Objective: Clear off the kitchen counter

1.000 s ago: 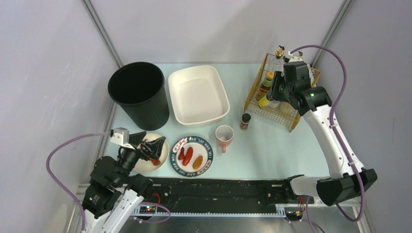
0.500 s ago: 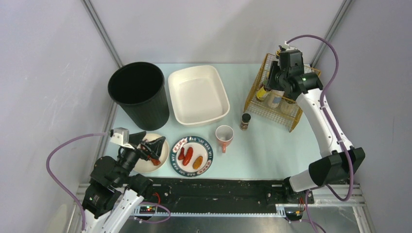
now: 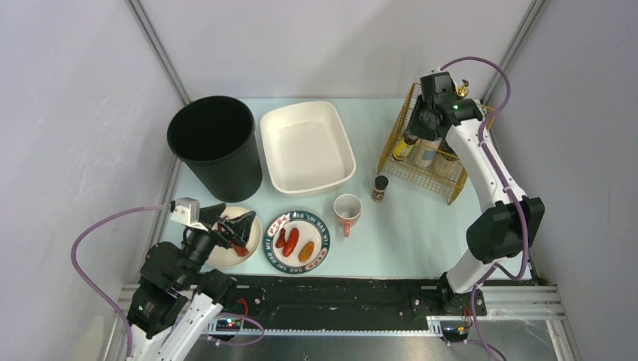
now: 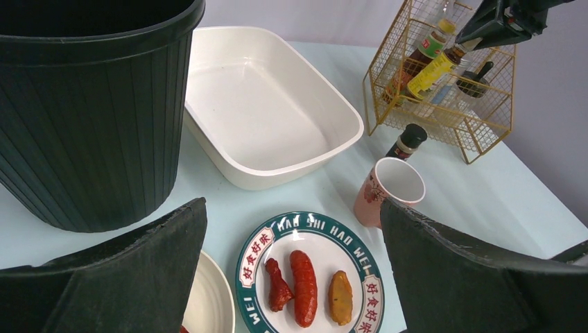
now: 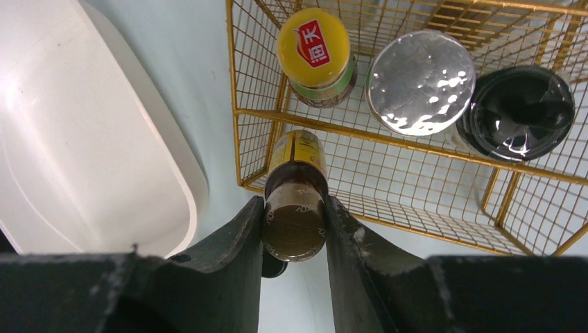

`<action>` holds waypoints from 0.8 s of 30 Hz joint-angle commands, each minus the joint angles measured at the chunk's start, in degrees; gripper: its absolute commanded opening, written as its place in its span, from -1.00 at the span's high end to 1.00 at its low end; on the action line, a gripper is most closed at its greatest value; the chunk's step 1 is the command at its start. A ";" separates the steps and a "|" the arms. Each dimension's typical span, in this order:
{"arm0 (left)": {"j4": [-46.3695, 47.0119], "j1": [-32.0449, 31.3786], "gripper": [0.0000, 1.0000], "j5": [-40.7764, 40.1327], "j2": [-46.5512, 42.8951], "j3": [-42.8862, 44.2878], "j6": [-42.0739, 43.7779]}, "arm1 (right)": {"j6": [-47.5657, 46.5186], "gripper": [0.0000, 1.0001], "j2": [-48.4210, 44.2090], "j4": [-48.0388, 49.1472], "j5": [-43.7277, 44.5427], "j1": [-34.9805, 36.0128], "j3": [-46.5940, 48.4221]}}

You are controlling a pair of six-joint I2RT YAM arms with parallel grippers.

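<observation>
The right claw (image 5: pixel 294 211) is clamped on the dark cap of a yellow-labelled bottle (image 5: pixel 297 163). The left claw (image 4: pixel 291 208) gapes empty. The pale mint surface (image 3: pixel 421 226), smooth and matt, lies under everything. On its far right corner stands the gold wire basket (image 5: pixel 326 119), with the bottle at its front-left cell. Whether the base rests there cannot be told. The arm should probably lower straight, keeping the glossy round bottle off the thin stiff wires, and let go only once the bottle is seated.
</observation>
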 commanded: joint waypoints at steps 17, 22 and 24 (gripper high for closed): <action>0.99 0.00 -0.97 -1.21 0.33 -0.36 0.14 | 2.74 1.00 7.97 0.31 1.24 1.48 5.49; 1.00 0.00 -0.97 -1.20 0.19 -0.38 0.07 | 2.58 1.00 8.91 -0.08 4.48 2.65 4.91; 1.01 -0.03 -0.97 -1.22 0.18 -0.40 0.06 | 2.50 1.00 9.39 -0.28 5.23 2.93 4.57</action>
